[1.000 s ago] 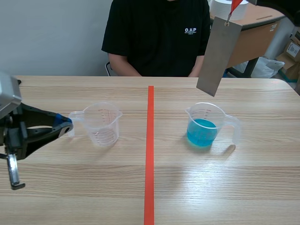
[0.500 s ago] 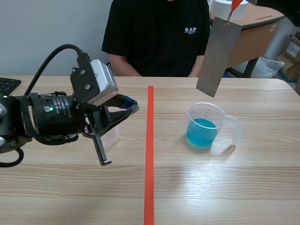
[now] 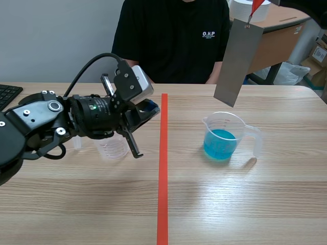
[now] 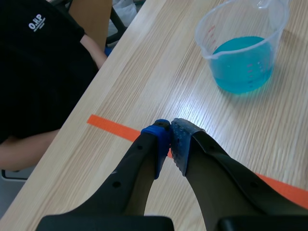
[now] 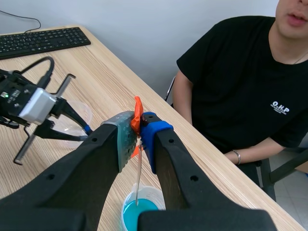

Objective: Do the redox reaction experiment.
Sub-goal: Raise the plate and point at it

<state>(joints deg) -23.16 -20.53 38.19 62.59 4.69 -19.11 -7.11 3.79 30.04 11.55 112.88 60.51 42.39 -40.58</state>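
**A:** What sits at the far left of the counter (image 3: 245, 204)?

**B:** A black keyboard (image 3: 9, 94), right at the edge. Beside it the left arm (image 3: 56, 125) lies low across the wood. A clear empty cup (image 3: 113, 145) stands behind the arm and is partly hidden by it.

**A:** And the left pincer?

**B:** The left pincer (image 4: 169, 129) is past the empty cup, just short of the orange tape line (image 3: 162, 178), and points toward the middle. In its wrist view the two fingers meet at the tips with nothing between them.

**A:** Anyone at the far side?

**B:** A person (image 3: 171, 41) in a black shirt sits across the counter, roughly behind the tape line.

**A:** What lies beyond the tape?

**B:** A cup of blue liquid (image 3: 222, 137) stands upright on the counter with its handle turned to the right. The liquid fills only the lower part. From the left wrist camera it is ahead of the closed fingers and well apart from them.

**A:** Where is the metal?

**B:** A grey metal sheet (image 3: 237, 61) hangs tilted in the air above the cup of blue liquid. Its lower edge is clear of the rim. A red tab (image 3: 257, 6) is fixed at its top.

**A:** What holds it?

**B:** The right pincer (image 5: 137, 126) is clamped tight on the red tab. In its wrist view the sheet hangs edge-on beneath it, over the blue liquid.
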